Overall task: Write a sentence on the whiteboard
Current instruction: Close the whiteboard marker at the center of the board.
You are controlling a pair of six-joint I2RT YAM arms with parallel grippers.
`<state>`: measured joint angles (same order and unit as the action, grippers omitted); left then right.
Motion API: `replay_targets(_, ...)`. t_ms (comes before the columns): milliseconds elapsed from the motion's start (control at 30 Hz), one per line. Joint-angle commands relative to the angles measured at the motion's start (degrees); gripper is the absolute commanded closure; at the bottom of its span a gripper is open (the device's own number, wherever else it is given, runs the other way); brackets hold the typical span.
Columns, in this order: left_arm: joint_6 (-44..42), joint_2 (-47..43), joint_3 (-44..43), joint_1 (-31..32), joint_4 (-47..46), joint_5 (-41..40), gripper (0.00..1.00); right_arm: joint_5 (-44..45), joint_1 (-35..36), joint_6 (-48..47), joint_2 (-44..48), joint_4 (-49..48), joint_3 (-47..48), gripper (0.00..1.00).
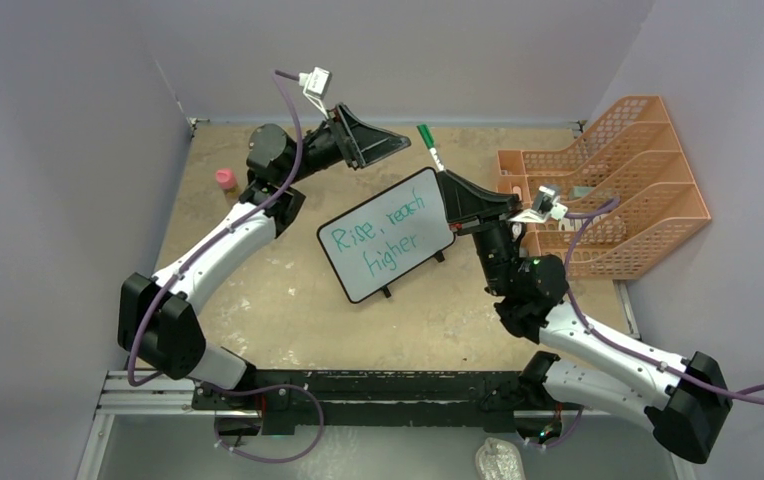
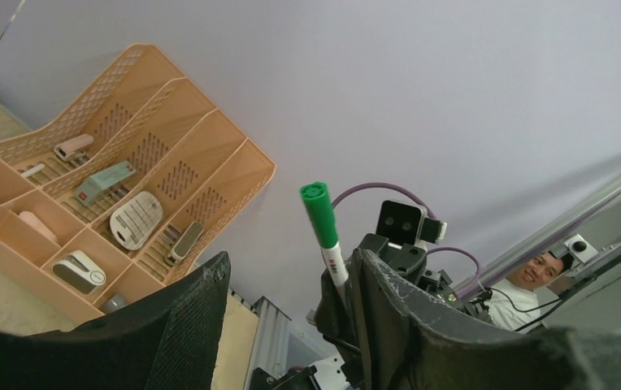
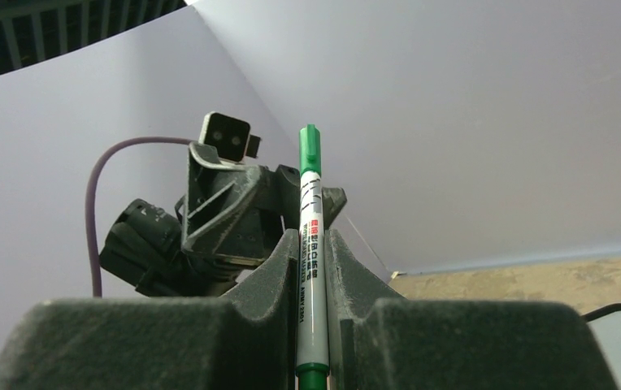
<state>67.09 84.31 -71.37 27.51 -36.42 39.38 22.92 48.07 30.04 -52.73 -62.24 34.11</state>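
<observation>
Right tool (image 3: 311, 244) was clamped narrow on a slim white-barrelled green marker (image 3: 310, 203), with the green cap (image 2: 316, 203) on the free end pointing up and away; no writing tip was exposed in any view

Left tool (image 1: 398, 143) stood partly open and held nothing. It was near the capped end and seemingly clear of it; in the left wrist view the marker showed beyond the gap between its fingers, not gripped by them

The small rectangular white whiteboard with thin black frame (image 1: 373, 285) sat propped on its black feet in the middle of the tan tabletop (image 1: 278, 320), between the two arms. Its top right corner was just beside the right tool, and the marker was lifted off it

The teal handwritten sentence (image 1: 383, 238) read "Rise, reach higher" over two lines; the final dot was too small to tell

A peach plastic mesh organiser (image 1: 648, 150) stood at the far right, and a small pink bottle (image 1: 226, 180) sat by the left arm

Judged step: writing looked done and the pen capped, so this was wrap-up. The next move likely called for the left tool to move in and grip the cap while the right tool held the marker up, without brushing the wet text or tipping the board
</observation>
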Motion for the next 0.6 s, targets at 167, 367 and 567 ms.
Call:
replay_targets(167, 2.3, -0.5, -4.3, 0.1, -4.4, 1.1, 0.46, -3.6, 0.0, 2.0, -0.4, -2.2, 3.0, 1.00)
replay_targets(367, 3.4, -0.2, -3.6, 1.0, -4.2, -1.8, 0.46, -5.3, 0.0, 2.1, -1.5, -2.3, 3.8, 1.00)
replay_targets(567, 2.2, 0.1, -5.1, 2.8, -3.1, -3.0, 0.53, -5.6, -0.1, 2.4, -2.1, -2.2, 3.9, 1.00)
